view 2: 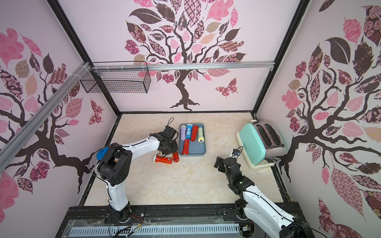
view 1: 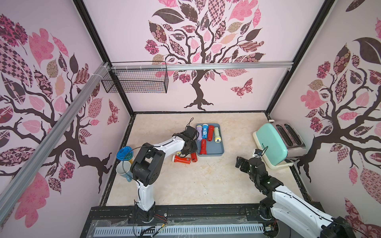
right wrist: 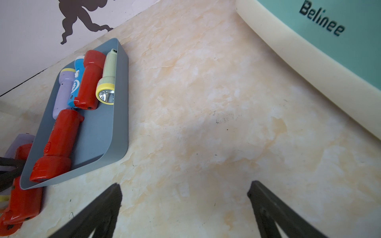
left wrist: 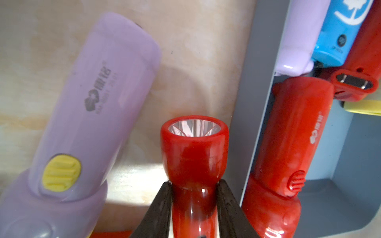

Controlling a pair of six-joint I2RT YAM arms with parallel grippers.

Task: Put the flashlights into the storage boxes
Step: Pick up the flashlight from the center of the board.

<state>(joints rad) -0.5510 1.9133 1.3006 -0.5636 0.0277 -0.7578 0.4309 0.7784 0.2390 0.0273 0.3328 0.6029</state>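
It's a tight corner at the shallow grey-blue plastic tray [view 1: 216, 146], set mid-table toward the back wall. The tray's grey side wall stands just beside the left gripper [left wrist: 193, 185]. On the gripper's other side, a loose lilac plastic torch with a yellow switch [left wrist: 92, 99] lies close alongside on the cream marble-look tabletop [view 1: 185, 185]. A loose red torch with a white label [view 1: 182, 159] lies crosswise on the table right next to them. A mint-green toaster [view 1: 272, 144] sits at the right edge. A blue-lidded cup [view 1: 124, 152] and a white mug [view 1: 122, 169] crowd the left arm's base.

The left arm reaches forward from the front rail, its wrist dropped outside the tray's near left corner. Its black fingers are clamped on the neck of a stubby red plastic torch [left wrist: 193, 148], just behind the flared head. Whether the torch is off the table, I cannot tell.

The right gripper [right wrist: 185, 185] hangs well apart near the toaster, jaws spread wide over bare tabletop and holding nothing.

The tray holds five torches. Side by side at its far end lie a lilac torch [view 1: 199, 131], a blue torch with a white label [view 1: 204, 131], a red torch [view 1: 210, 133] and a pale green torch with a yellow head [view 1: 217, 135]. Another red torch [view 1: 203, 146] lies lengthwise by the left wall.
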